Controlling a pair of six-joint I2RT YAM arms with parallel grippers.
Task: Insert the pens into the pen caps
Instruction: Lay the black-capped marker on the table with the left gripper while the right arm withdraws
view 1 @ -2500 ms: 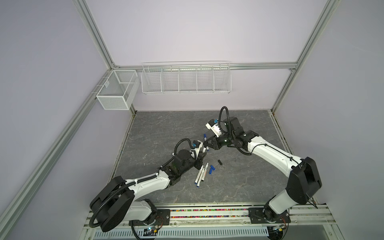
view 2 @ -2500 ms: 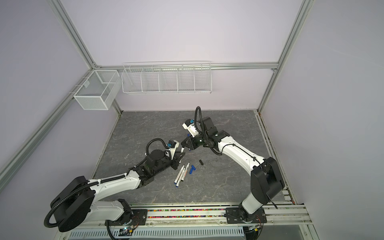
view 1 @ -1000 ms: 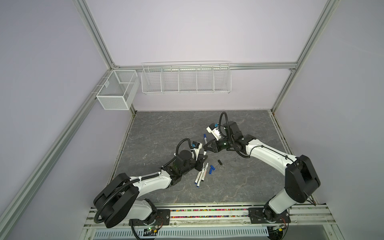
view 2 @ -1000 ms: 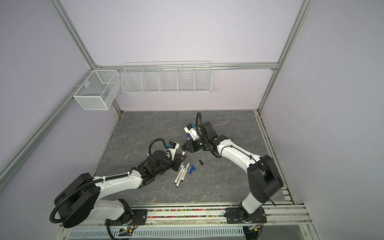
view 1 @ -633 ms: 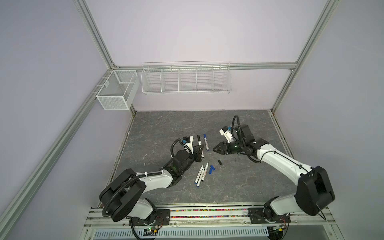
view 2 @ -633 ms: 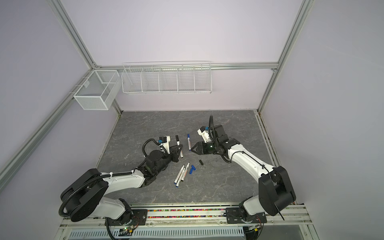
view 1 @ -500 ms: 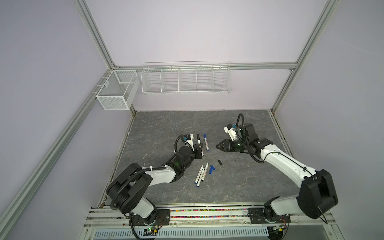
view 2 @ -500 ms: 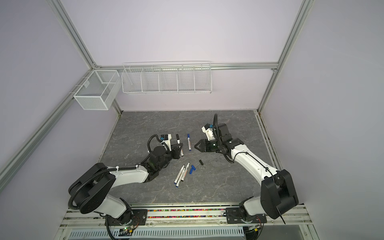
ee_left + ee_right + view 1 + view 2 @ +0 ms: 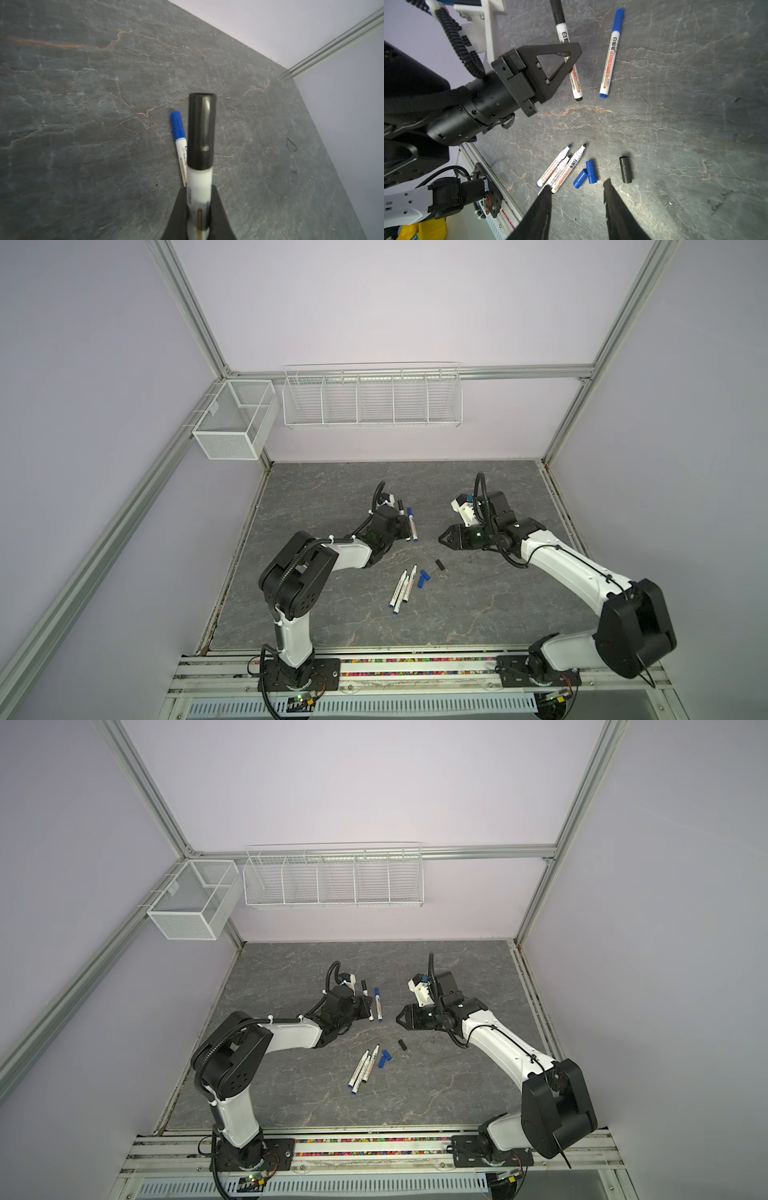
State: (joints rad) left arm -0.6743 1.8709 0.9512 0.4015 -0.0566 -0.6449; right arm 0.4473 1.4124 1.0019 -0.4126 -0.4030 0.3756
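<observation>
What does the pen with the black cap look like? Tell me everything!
The black-capped pen is a slim white marker with a shiny black cap on one end, a black plug on the other, and orange print along its barrel. The left gripper is shut on its barrel; a blue-capped pen lies beside it, apart.

Bare pens (image 9: 568, 170), probably touching, beside caps (image 9: 591, 172)

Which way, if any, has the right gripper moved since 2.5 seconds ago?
Yes. The right gripper has pulled back to the right in a top view: its tips, earlier left of the loose black cap, now sit about level with it from left to right.
</observation>
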